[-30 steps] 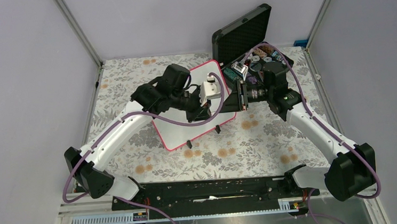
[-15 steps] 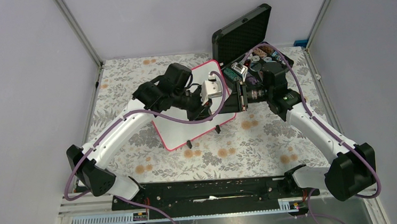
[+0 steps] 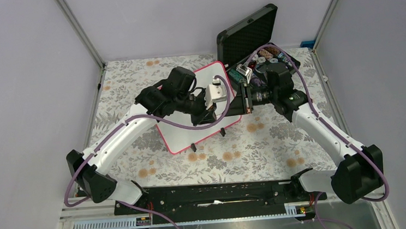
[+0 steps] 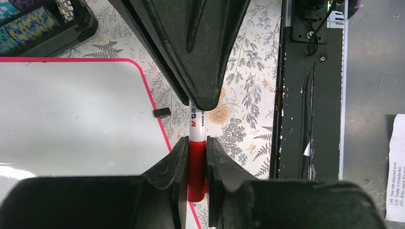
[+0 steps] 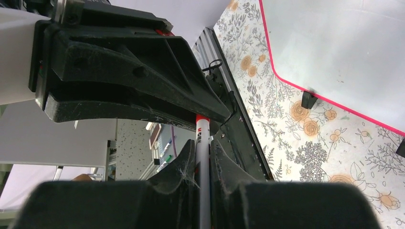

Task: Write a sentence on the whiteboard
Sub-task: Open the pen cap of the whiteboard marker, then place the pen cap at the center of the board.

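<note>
The whiteboard (image 3: 183, 133) lies on the flowered table, white with a pink-red rim; the surface that shows is blank, and no sentence is visible. It also shows in the left wrist view (image 4: 71, 105) and the right wrist view (image 5: 334, 47). A marker (image 4: 197, 121) with a white barrel and a red cap hangs in the air over the board's right edge, between the two grippers. My left gripper (image 4: 196, 143) is shut on the red cap. My right gripper (image 5: 203, 145) is shut on the white barrel. The two grippers meet tip to tip in the top view: left gripper (image 3: 214, 110), right gripper (image 3: 237, 102).
An open black case (image 3: 249, 34) with small colourful items stands at the back right, just behind the right wrist. Two black clip feet (image 3: 193, 147) sit at the board's near edge. A black rail (image 3: 218, 192) runs along the table's near edge.
My right gripper has just shut on the marker; the left stays shut on it. The joined grippers have barely moved; the board has not moved.
</note>
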Tool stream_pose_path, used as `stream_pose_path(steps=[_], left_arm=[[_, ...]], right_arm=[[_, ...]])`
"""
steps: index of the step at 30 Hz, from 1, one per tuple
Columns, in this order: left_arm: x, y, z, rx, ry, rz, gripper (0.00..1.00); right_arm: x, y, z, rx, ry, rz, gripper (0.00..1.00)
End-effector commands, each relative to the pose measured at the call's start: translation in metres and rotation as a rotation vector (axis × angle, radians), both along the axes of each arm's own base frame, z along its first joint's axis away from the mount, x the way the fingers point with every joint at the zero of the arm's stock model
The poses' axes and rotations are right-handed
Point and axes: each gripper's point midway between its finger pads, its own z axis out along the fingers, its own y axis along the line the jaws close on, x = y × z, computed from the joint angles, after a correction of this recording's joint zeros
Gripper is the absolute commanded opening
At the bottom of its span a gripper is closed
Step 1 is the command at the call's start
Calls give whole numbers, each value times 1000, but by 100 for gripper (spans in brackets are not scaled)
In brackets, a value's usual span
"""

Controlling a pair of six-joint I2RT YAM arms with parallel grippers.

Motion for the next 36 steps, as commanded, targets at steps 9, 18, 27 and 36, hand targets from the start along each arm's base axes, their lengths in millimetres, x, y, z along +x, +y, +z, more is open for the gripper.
stream_pose_path(steps=[9, 18, 27, 36], left_arm=[[-16, 51, -46, 158, 21, 33, 0], [-30, 52, -67, 154, 93, 30, 0], [-36, -3, -116, 143, 19, 1, 0], [-42, -33, -194, 282, -2, 12, 0]], right_arm=[[17, -22, 36, 52, -80, -38, 0], [48, -57, 39, 56, -85, -161, 0], [80, -96, 28, 28, -71, -356, 0], [83, -107, 9, -4, -72, -413, 0]])
